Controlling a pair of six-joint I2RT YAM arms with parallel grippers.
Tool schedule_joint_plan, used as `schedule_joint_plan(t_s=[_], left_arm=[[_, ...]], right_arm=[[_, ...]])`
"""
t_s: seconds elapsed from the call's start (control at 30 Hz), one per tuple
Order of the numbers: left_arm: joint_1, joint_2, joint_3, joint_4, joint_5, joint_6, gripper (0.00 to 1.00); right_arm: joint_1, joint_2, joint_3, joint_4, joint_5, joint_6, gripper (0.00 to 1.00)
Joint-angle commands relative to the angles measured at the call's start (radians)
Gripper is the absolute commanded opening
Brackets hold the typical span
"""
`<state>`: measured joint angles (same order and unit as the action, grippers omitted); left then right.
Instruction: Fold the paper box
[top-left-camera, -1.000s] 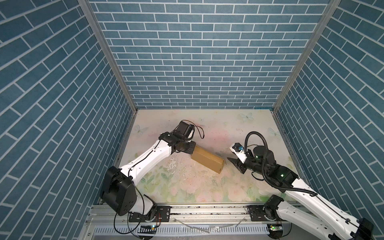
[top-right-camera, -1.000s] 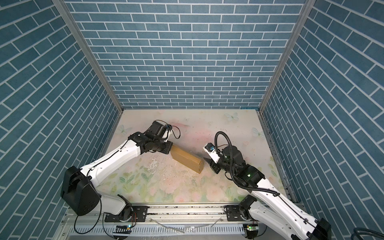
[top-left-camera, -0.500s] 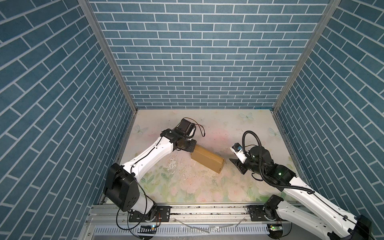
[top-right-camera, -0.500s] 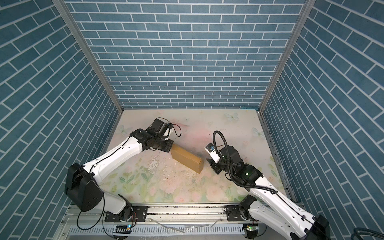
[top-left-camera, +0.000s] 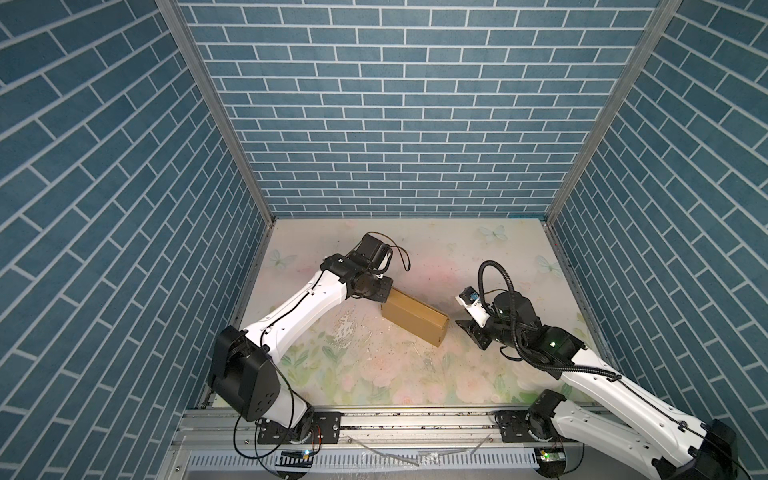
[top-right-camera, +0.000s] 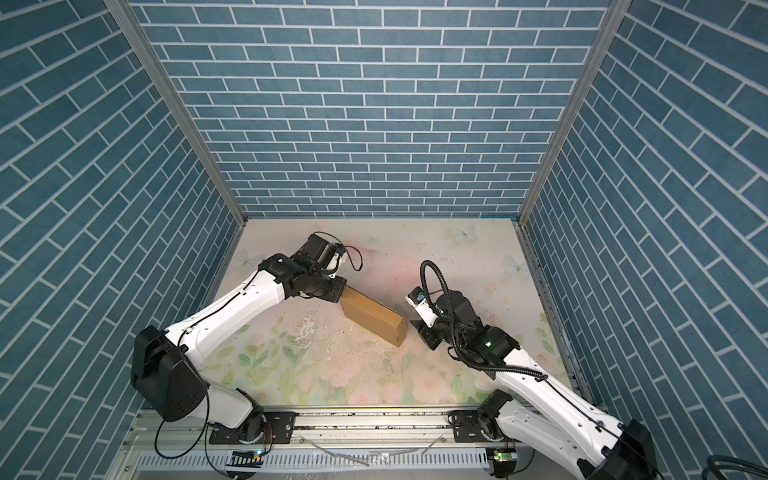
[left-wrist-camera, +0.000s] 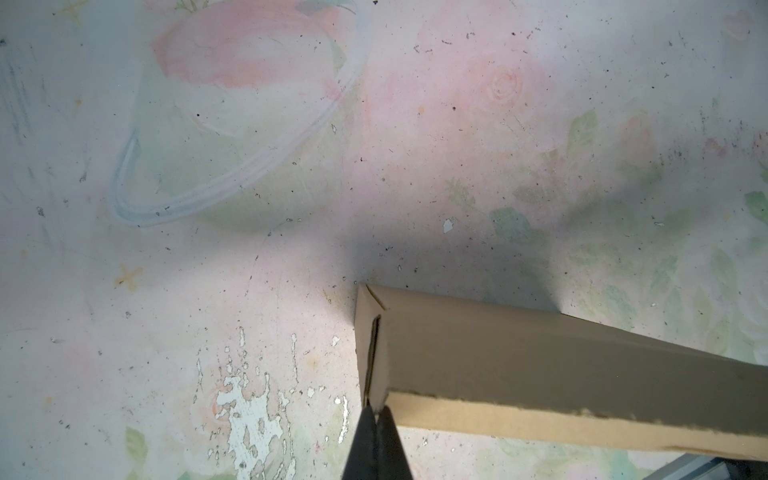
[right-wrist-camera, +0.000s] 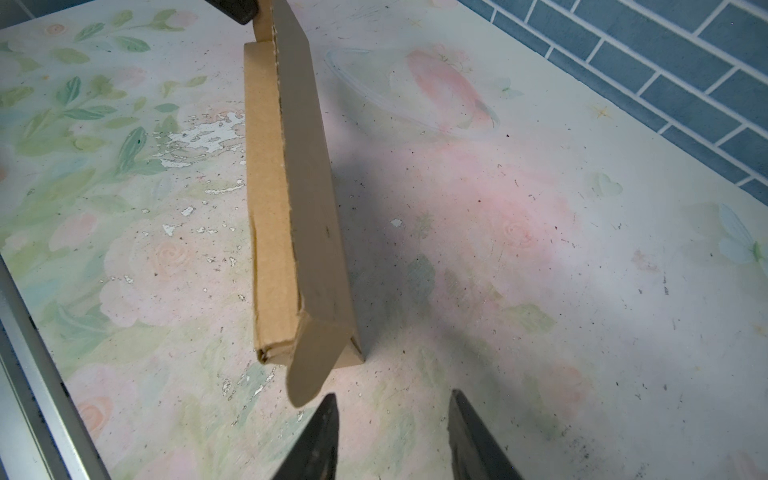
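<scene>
The paper box (top-left-camera: 415, 318) (top-right-camera: 374, 316) is a long, narrow brown cardboard shape lying slantwise on the floral table in both top views. My left gripper (top-left-camera: 383, 291) (top-right-camera: 337, 291) sits at its far-left end. In the left wrist view that gripper (left-wrist-camera: 376, 415) is shut, its tips touching the pointed corner of the box's (left-wrist-camera: 540, 353) end flap. My right gripper (top-left-camera: 467, 332) (top-right-camera: 422, 332) (right-wrist-camera: 392, 399) stands open just off the other end. A rounded tab (right-wrist-camera: 307, 374) of the box (right-wrist-camera: 307, 187) sticks out beside one of its fingers.
A patch of worn, flaking print (top-left-camera: 345, 328) lies on the table to the left of the box. The metal rail (top-left-camera: 374, 424) runs along the front edge. Blue brick walls (top-left-camera: 395, 124) enclose the back and both sides.
The left arm has shifted slightly while its gripper stays at the box's end. The box and the right gripper have hardly moved.
</scene>
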<state>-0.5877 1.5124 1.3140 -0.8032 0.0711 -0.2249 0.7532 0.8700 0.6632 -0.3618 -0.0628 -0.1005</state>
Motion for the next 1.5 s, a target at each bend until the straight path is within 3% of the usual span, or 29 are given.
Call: schedule_joint_plan(t_s=[0.0,0.37,1.47], left_arm=[[-0.006,0.017,0.027,-0.028,-0.011,-0.004,0.00],[-0.004,0.023,0.043,-0.040,-0.011,-0.010,0.00],[-0.004,0.052,0.105,-0.097,0.013,-0.007,0.00]], right_arm=[[0.008,0.012,-0.013,0.005,-0.033,0.031,0.44],[0.018,0.041,-0.001,0.055,-0.109,0.021,0.44],[0.018,0.088,0.040,0.114,-0.139,-0.014,0.46]])
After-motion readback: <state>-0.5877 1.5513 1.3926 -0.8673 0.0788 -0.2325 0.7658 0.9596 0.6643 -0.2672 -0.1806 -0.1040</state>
